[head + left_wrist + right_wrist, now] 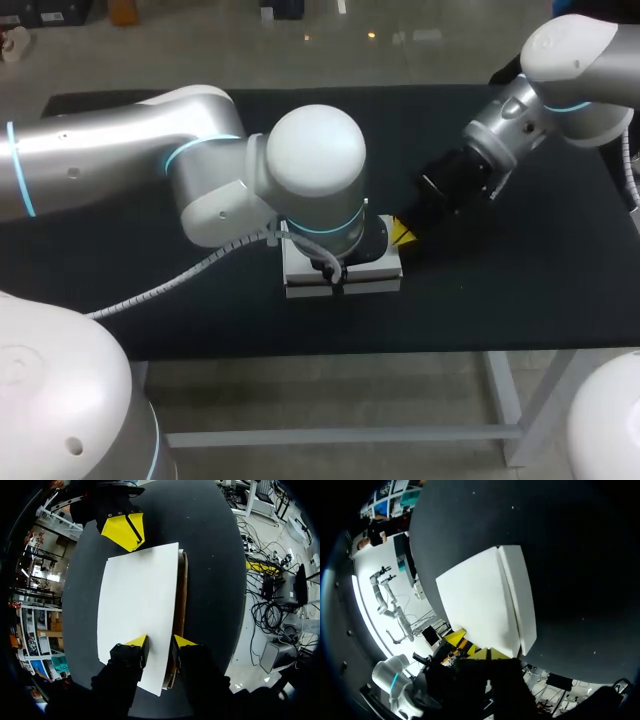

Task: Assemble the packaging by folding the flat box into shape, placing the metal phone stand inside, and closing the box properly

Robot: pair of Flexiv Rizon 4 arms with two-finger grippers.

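In the head view my left arm [120, 150] has its bulky wrist right over the box [370, 280], hiding most of it and the left gripper [160, 647]; only a white strip shows at the wrist's 6 o'clock. The box lies on the black table [520, 290], toward 6 o'clock from its middle. A white panel covers its top, so what it holds cannot be seen. The left wrist view shows only a thin brown cardboard edge [182, 595] along one side. There the left fingers stand apart above the box, one over the white panel and one over the brown edge. The right gripper [403, 233] is at the box's 2 o'clock. Its tips are drawn together to a thin slit and meet the panel's far edge. My right arm [570, 60] crosses the table from 2 o'clock.
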